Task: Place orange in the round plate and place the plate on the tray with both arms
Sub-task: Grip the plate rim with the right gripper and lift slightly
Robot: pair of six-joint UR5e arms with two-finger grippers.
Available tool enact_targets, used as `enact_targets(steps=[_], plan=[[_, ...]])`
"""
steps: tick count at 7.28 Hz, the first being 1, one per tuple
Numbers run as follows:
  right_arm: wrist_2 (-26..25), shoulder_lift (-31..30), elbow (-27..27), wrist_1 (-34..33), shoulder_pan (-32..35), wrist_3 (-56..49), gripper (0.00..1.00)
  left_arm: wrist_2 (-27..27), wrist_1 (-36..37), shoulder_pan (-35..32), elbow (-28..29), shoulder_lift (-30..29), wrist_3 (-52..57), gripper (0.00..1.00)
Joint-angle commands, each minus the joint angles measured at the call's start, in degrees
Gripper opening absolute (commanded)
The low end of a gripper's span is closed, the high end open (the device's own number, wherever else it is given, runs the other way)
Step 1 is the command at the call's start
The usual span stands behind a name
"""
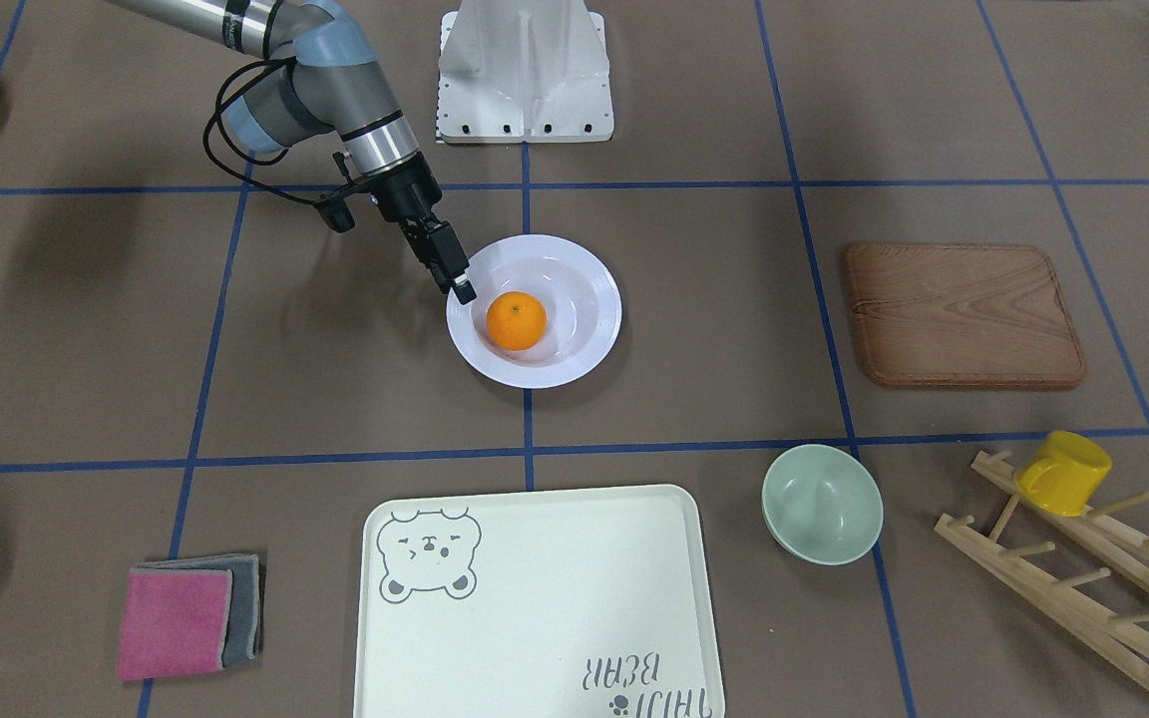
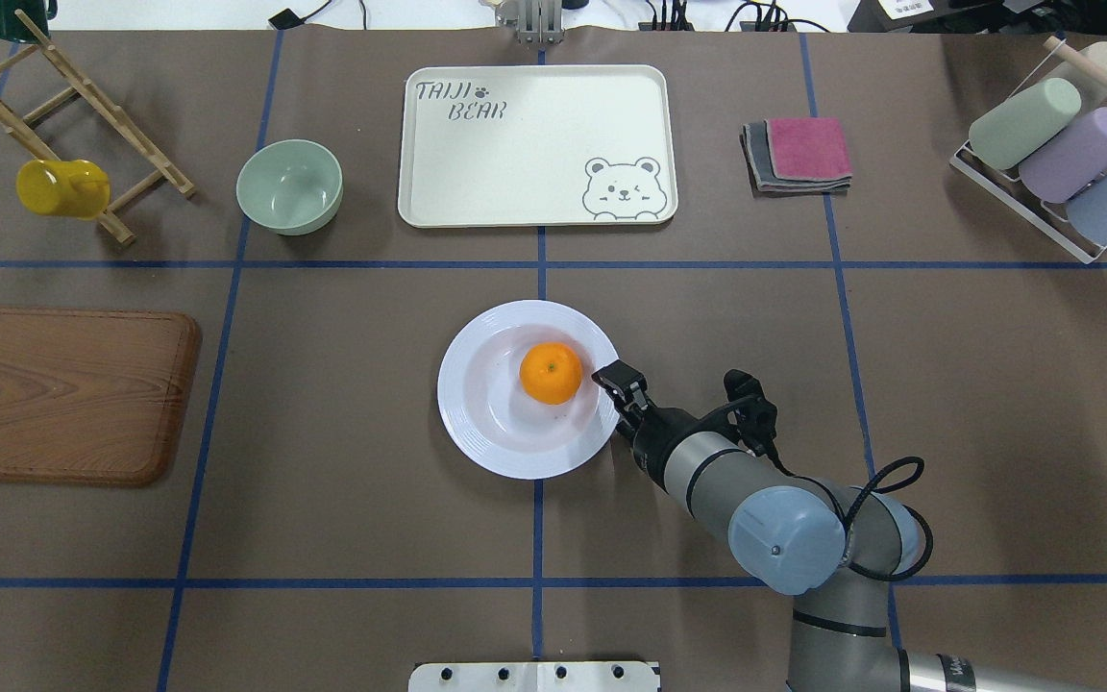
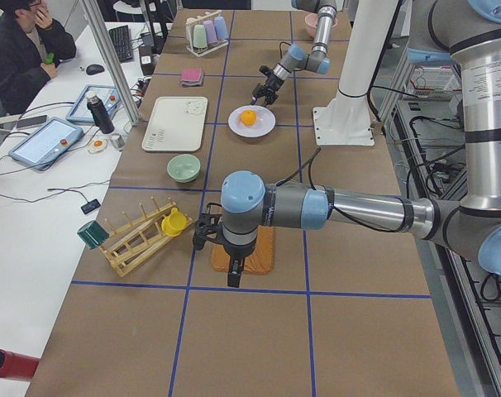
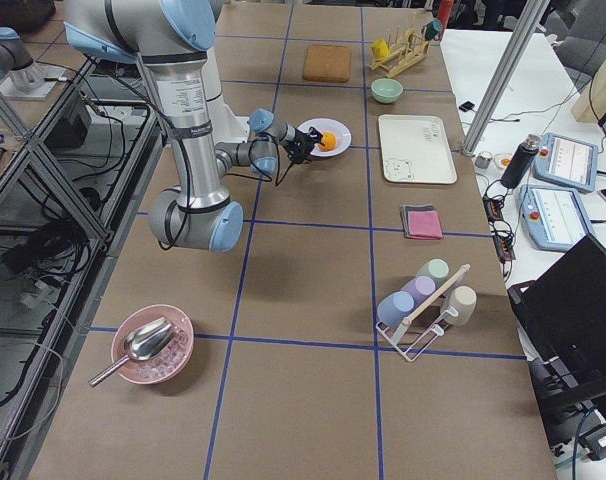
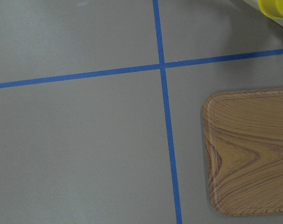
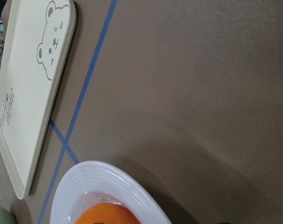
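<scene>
Already the first half reads as done: the orange [image 1: 516, 320] sits in the well of the round plate [image 1: 589, 359], and the plate rests mid-worktop [image 1: 315, 399], well apart from the tray [image 1: 555, 598], which carries nothing; so, by my judgement, what is left is the two-armed lift and the setting-down on the tray. The right gripper [image 1: 462, 289] is at the plate's rim on the robot's right side, close beside the orange but not on it; its jaws look narrow in the front and overhead views, yet they are open and do not pinch the rim. The left gripper [image 3: 233, 278] shows only in the left side view, hanging over the wooden board [image 3: 263, 258] far from the plate (too small there for me to judge its jaws); its wrist camera agrees, giving only a corner of the board and crossing blue tape [image 5: 165, 116], no task thing at all. The right wrist camera gives what the others do not: the rim and the top of the orange at its bottom edge, with the bear-faced tray beyond.
</scene>
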Motion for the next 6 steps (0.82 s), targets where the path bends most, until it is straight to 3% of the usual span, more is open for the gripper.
enact_targets(steps=[1,2,3,4,6], plan=[[-2.39,0.51,-1.08,0.27,-1.17,0.12,0.54,0.0,-0.01,0.0,-0.04,-0.09,-0.01,0.98],[-2.66,0.68,-1.26,0.53,-1.87,0.04,0.54,0.0,-0.01,0.0,-0.04,-0.09,-0.09,0.98],[-3.01,1.21,-1.17,0.71,-2.05,0.64,0.37,0.0,-0.01,-0.09,-0.04,-0.09,-0.01,0.98],[-3.28,1.3,-1.08,1.67,-1.97,1.26,0.0,0.0,-0.01,0.0,-0.04,-0.09,-0.09,0.98],[-4.94,0.69,-1.17,4.21,-2.32,1.26,0.0,0.0,-0.01,-0.09,-0.12,0.0,-0.09,0.98]])
